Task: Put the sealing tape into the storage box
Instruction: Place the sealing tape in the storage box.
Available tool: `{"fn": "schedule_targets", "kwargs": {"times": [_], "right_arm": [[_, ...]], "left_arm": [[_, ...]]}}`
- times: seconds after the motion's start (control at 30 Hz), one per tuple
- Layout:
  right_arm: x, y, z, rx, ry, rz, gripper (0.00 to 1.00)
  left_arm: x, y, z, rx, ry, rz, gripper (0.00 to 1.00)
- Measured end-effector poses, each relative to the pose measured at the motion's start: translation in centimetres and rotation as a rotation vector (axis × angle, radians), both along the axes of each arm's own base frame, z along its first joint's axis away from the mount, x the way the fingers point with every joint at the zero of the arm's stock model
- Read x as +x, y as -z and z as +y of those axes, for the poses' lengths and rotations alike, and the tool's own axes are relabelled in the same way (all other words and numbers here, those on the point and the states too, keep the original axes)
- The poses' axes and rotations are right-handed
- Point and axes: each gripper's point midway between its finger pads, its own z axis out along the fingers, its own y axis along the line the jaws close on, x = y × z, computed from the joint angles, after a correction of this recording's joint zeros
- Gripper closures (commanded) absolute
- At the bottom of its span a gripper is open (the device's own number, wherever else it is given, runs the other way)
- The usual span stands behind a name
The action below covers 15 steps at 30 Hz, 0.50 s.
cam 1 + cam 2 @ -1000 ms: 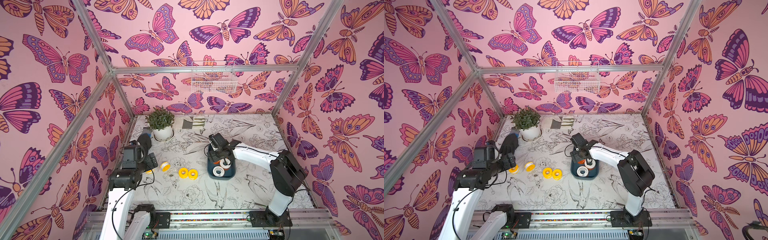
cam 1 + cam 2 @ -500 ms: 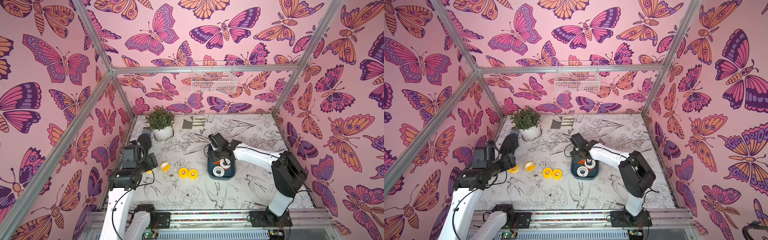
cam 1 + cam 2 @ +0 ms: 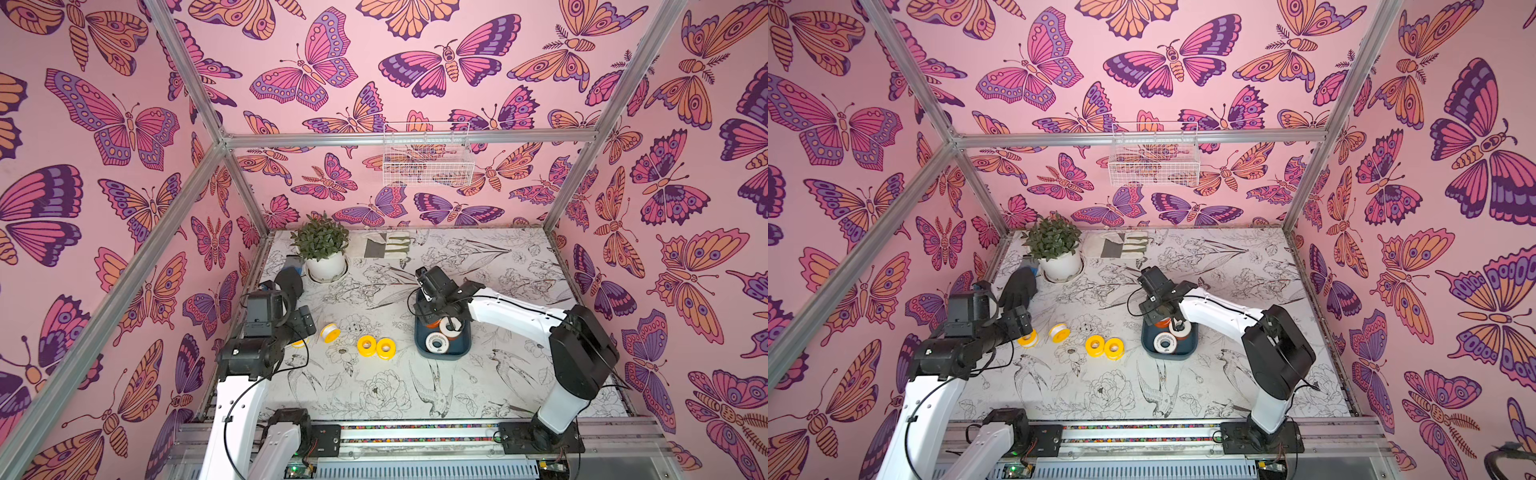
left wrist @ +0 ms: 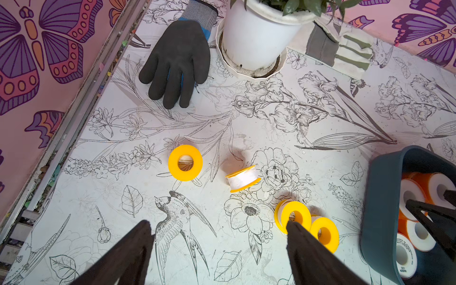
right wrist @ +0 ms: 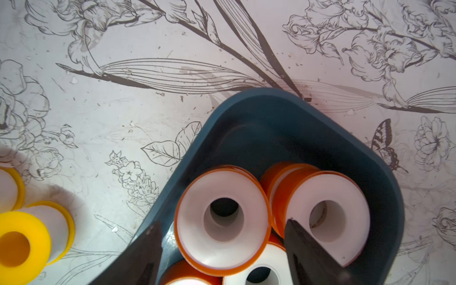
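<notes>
1. Your right claw point(image 5: 222, 225) stood wide open down inside the storage box point(image 5: 246, 118). Its dark fingers point(image 5: 303, 246) were on either side of an orange-spooled roll point(image 5: 192, 222) of sealing tape. A strip of the box's teal wall showed between one finger and that spool, so the claw had hold of nothing.
2. Just beside that roll, also in the box, sat a second orange roll point(image 5: 352, 197) with its white face up. A third roll point(image 5: 271, 259) lay lower down between them. From your left wrist camera at least four rolls could be counted in the box.
3. Your left claw point(image 4: 217, 223) hung just as wide open above the surface point(image 4: 209, 246), well to the left of the box, and gripped nothing.
4. Four yellow-spooled rolls lay on the surface left of the box.
   - A yellow pair point(image 3: 360, 345) sat side by side near it.
   - Farther out was a lone yellow roll point(image 3: 330, 332), turned so its white winding showed.
   - The farthest roll point(image 3: 1027, 337) lay close by the left claw.
5. Farther from the box, towards the back wall and the left, a black glove point(image 4: 177, 56) lay just beside a potted plant point(image 4: 256, 37) in a white pot. A folded striped cloth point(image 4: 345, 47) lay on the pot's other side. A white wire basket point(image 3: 428, 162) hung on the back wall, high above the box.
</notes>
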Motion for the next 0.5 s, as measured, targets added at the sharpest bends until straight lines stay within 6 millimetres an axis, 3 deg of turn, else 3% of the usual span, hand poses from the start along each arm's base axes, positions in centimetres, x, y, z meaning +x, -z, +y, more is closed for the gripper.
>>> {"fn": "schedule_targets", "kwargs": {"times": [0.5], "right_arm": [[-0.53,0.22,-0.02,-0.037,-0.027,-0.002,0.17]], "left_arm": [[-0.01,0.08,-0.07,-0.001,0.004,0.002,0.11]]}}
